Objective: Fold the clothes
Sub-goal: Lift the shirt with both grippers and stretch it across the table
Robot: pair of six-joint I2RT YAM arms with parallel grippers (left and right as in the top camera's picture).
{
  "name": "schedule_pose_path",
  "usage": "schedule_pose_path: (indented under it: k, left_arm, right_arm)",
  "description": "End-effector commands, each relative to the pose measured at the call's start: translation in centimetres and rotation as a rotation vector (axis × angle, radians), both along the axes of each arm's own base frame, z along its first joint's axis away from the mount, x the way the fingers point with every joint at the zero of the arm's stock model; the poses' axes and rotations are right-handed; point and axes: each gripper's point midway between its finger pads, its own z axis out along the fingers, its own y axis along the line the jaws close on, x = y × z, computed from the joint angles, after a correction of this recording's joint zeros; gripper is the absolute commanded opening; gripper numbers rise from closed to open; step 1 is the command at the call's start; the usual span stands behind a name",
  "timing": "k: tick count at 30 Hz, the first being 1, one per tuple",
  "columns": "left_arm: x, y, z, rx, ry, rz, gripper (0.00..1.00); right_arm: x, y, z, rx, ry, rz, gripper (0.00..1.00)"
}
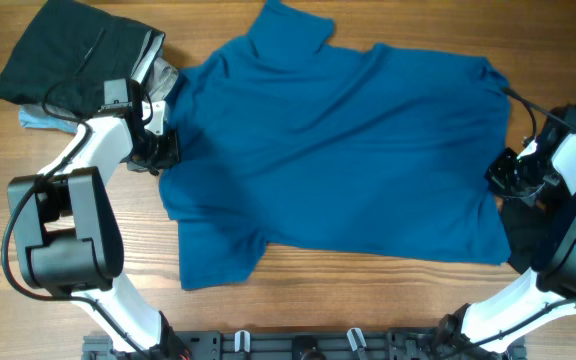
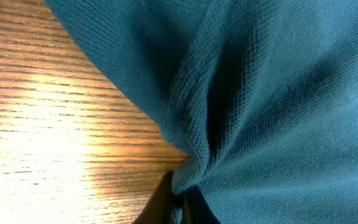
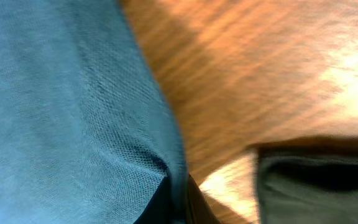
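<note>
Nearest the robot, a dark rail [image 1: 298, 345] ran along the table's [image 1: 368, 290] front edge, with the two arm bases rising at either end of it. Just beyond lay the blue shirt [image 1: 338, 150], spread mostly flat over the middle of the wooden table, one sleeve reaching toward the front left and its near edge running across to the right. The left gripper [image 1: 160, 152] sat at the shirt's left edge. In the left wrist view its dark fingers [image 2: 160, 202] were pressed together on a gathered fold of the blue knit, creases fanning up from the pinch and bare wood lying to the left. The right gripper [image 1: 498, 178] sat at the shirt's right edge. In the right wrist view, which was blurred, its fingers [image 3: 160, 202] were likewise closed on the hem of the fabric. A dark cloth [image 3: 316, 183] lay on the table just beside that gripper, and in the overhead view it showed under the right arm, against the shirt's front right corner. Farther back, the shirt's second sleeve pointed toward the far edge of the table. At the far left corner lay a folded black garment [image 1: 68, 55], with a grey cloth [image 1: 158, 72] and a light blue cloth [image 1: 38, 120] peeking from beneath it, close to the shirt's left shoulder.
</note>
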Motion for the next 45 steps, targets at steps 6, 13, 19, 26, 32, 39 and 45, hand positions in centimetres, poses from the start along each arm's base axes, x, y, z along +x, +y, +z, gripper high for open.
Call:
schedule_pose_path:
  k: [6,13,19,26,32,39,45]
  left_arm:
    - [0.4,0.8,7.3,-0.01,-0.044,0.072,0.04]
    - [-0.2,4.5,18.1,0.0,-0.245,0.235,0.04]
    - [-2.6,6.7,25.3,0.042,-0.454,0.301,0.04]
    - [-4.9,8.4,32.8,0.106,-0.712,0.359,0.04]
    - [-6.1,7.2,36.9,0.098,-0.862,0.323,0.04]
    - [-8.4,5.9,42.7,0.091,-1.01,0.315,0.04]
    - [-11.4,5.8,45.5,0.15,-1.054,0.352,0.04]
  right_arm:
    - [3.2,3.0,8.4,0.164,-0.2,0.164,0.04]
    - [2.8,0.9,18.5,-0.03,-0.323,0.089,0.04]
    - [2.5,0.6,23.8,-0.129,-0.445,0.084,0.04]
    - [4.2,2.2,27.3,-0.096,-0.603,0.2,0.04]
    - [3.9,2.9,30.0,-0.095,-0.663,0.211,0.04]
    - [-0.5,3.9,34.8,-0.163,-0.699,0.094,0.04]
    - [-4.5,4.9,38.3,-0.255,-0.733,0.071,0.04]
